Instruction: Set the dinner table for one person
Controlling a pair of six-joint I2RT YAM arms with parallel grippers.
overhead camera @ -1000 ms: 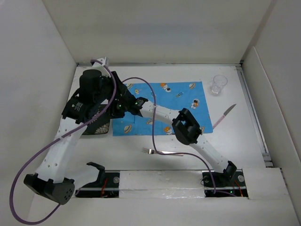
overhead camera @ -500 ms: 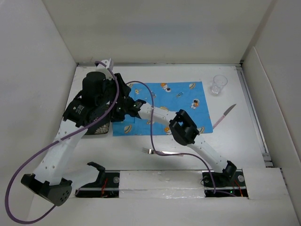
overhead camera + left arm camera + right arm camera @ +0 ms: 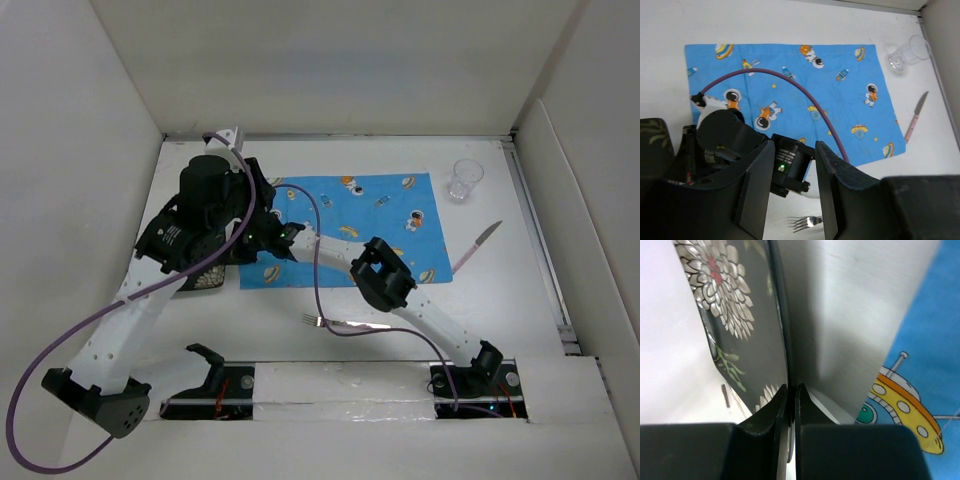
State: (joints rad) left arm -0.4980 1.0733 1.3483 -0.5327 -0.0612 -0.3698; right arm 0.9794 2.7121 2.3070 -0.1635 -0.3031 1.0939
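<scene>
One white bench (image 3: 520,300) under everything, and I'm on the plate step: my right tool (image 3: 791,390) is pinched tight on the rim of the floral plate (image 3: 740,340), at the left edge of the space-print mat (image 3: 370,200). My left tool (image 3: 794,150) gapes, empty. Next, I reckon, slide the plate onto the mat. The fork (image 3: 330,322), knife (image 3: 478,245) and glass (image 3: 465,180) lie loose; white walls (image 3: 330,60) all round.

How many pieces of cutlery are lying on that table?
2. A fork lies in front of the blue mat, toward the near edge. A pink-handled knife lies right of the mat, below the glass. The arms could hide more.
</scene>
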